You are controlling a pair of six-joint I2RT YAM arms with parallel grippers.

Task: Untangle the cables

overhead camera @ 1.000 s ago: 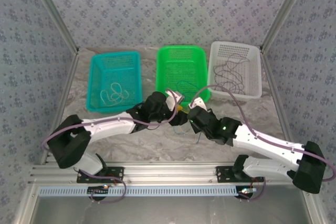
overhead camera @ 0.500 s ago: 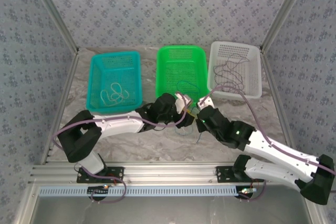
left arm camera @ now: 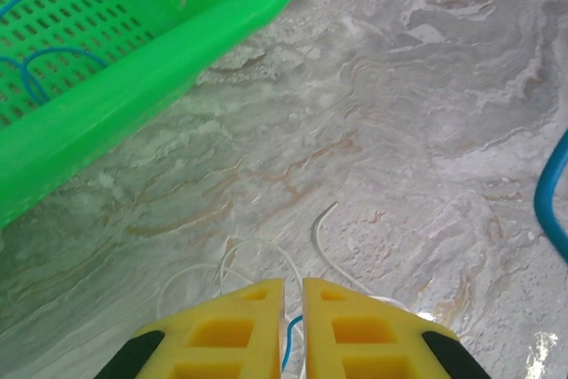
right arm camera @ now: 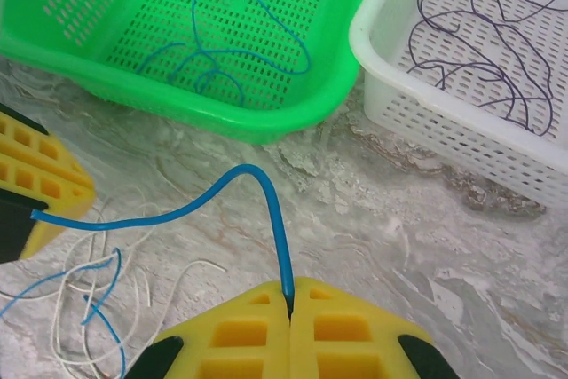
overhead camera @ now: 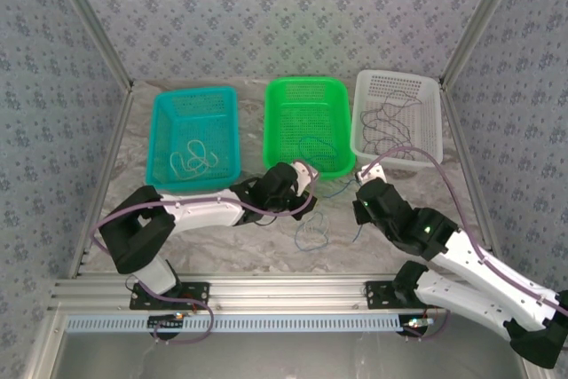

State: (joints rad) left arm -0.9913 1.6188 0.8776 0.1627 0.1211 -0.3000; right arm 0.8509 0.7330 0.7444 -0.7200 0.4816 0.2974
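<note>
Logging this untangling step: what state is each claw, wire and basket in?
Left claw: closing on thin blue wire.
Right claw: shut on thick blue wire.
Pale wire: loose on table.
Green basket: holds blue loops.
White basket: holds dark wires.
Teal basket: holds a pale strand.

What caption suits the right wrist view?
Right pincer shut on a blue cable, near a green basket and a white basket.

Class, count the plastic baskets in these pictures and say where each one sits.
3, in one row: the teal basket on the left, the green basket in the middle, the white basket on the right. None looks hidden.
</note>
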